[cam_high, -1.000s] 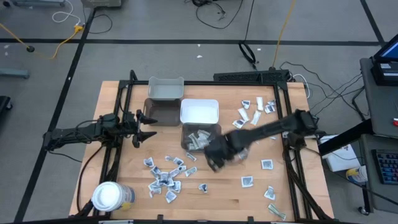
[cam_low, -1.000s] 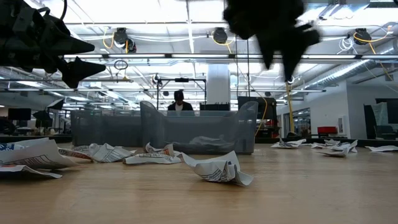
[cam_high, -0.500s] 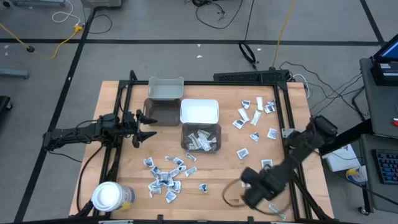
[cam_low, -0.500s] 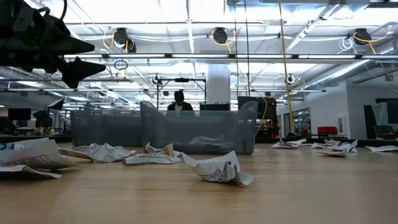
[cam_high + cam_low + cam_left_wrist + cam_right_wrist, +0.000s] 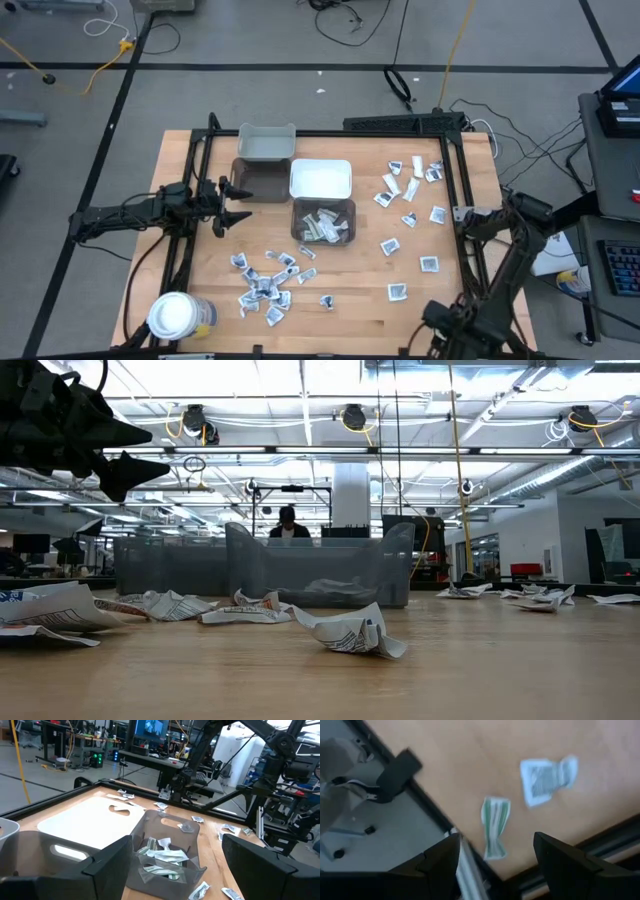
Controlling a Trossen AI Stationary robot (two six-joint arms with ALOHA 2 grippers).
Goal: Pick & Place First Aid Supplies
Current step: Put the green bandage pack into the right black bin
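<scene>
On table, packets: many small white first aid packets (image 5: 262,288) with dark print, scattered on the wooden table (image 5: 350,300); one cluster near the front-left, another loose group on the right half (image 5: 410,190).
In clear bin: several packets, some pale green, lying inside the transparent bin (image 5: 323,222) at the middle of the table; seen also in the left wrist view (image 5: 159,857).
Near right front corner: one narrow green strip (image 5: 495,826) and one white printed packet (image 5: 547,776) flat on the wood, apart from each other, close to the table edge.
Low view: crumpled packet (image 5: 352,632) nearest, more packets at left and far right.
Other bins: white bin (image 5: 320,180) touching the clear bin on its far side; grey bin (image 5: 266,143) and a darker bin (image 5: 258,180) to the left of these.
Jar: round, white-lidded jar (image 5: 176,316) at the front-left corner, upright.
Left gripper (image 5: 238,203): held above the table, left of the bins, pointing toward them; fingers spread wide, nothing between them.
Right gripper (image 5: 497,865): at the front-right corner over the table edge, looking down on the green strip; fingers wide apart, holding nothing.
Background: person (image 5: 288,523) behind the bins, far in the room.
</scene>
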